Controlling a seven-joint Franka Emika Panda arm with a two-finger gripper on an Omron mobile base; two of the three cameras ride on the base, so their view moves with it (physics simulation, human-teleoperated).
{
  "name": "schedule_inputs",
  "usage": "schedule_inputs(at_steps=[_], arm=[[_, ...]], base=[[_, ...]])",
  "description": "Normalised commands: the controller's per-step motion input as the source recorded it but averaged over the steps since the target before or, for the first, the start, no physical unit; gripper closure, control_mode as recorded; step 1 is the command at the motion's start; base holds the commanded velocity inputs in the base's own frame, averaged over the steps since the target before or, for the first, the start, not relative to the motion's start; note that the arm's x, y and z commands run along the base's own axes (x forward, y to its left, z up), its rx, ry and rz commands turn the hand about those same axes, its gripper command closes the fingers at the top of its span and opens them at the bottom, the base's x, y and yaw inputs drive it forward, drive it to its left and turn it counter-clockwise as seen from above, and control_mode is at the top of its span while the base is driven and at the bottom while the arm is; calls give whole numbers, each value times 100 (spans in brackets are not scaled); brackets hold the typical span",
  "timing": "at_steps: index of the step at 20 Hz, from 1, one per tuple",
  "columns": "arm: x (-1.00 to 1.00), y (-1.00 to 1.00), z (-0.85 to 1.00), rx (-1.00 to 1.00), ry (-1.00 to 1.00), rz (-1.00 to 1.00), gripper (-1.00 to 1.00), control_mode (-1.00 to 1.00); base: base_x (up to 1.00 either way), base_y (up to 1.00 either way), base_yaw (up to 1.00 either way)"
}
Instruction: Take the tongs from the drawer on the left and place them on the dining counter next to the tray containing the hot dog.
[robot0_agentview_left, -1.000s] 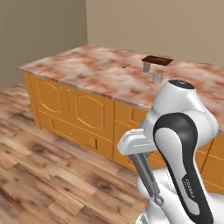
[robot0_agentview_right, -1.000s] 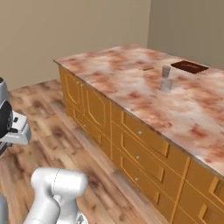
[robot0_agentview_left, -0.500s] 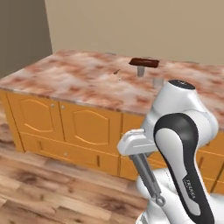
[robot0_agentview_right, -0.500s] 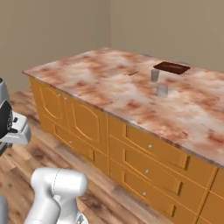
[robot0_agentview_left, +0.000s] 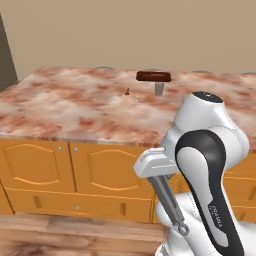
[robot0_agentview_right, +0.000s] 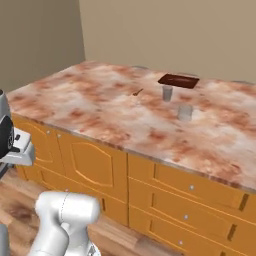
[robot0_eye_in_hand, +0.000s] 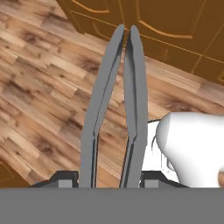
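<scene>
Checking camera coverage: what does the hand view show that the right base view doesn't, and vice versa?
Hand view: the tongs clamped in the pincer, their arms pointing away from the camera. Right base view: the dining counter top, with the tray and a grey cup near it. Both: orange cabinet doors and the wood floor.

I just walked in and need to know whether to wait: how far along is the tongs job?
Done: the tongs are out of the drawer, clamped in the gripper, hanging low by the robot's base in the left base view. In hand: carrying them, with the dining counter ahead. Left: reach over and set them beside the tray at the far side; a grey cup stands next to it.
</scene>
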Motion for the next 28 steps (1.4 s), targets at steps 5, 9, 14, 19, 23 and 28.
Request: schedule_inputs(at_steps=[5, 9, 14, 19, 23, 28], arm=[[0, 0, 0, 0, 0, 0, 100, 100], [0, 0, 0, 0, 0, 0, 100, 100], [0, 0, 0, 0, 0, 0, 100, 100], [0, 0, 0, 0, 0, 0, 100, 100], [0, 0, 0, 0, 0, 0, 100, 100], [0, 0, 0, 0, 0, 0, 100, 100]], base=[[92, 100, -38], [39, 100, -37], [5, 100, -33], [0, 100, -32], [0, 100, -33], [0, 100, -33]])
